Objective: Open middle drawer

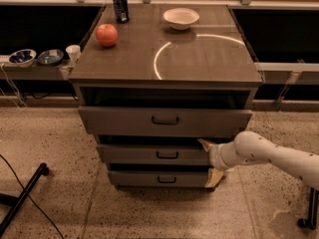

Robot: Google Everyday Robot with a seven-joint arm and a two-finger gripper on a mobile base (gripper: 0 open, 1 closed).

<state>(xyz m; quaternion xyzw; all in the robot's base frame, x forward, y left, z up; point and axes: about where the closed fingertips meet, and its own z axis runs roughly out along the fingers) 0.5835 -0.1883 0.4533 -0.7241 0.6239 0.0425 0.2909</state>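
The middle drawer (pixel 149 154) is the shallow grey front with a small dark bar handle (pixel 167 155), second of three in the cabinet. It stands a little out from the cabinet body. My gripper (pixel 210 161) is at the drawer's right end, with the white arm coming in from the right. Its fingers are open: the upper fingertip (pixel 205 144) is at the drawer's top right corner, and the lower one (pixel 215 178) hangs beside the lowest drawer's right end.
The taller top drawer (pixel 164 121) juts out above, and the lowest drawer (pixel 158 179) sits below. On the cabinet top (pixel 199 59) are an apple (pixel 106 35), a can (pixel 119 5) and a white bowl (pixel 181 18). A dark stand leg (pixel 22 195) and cable lie on the floor at left.
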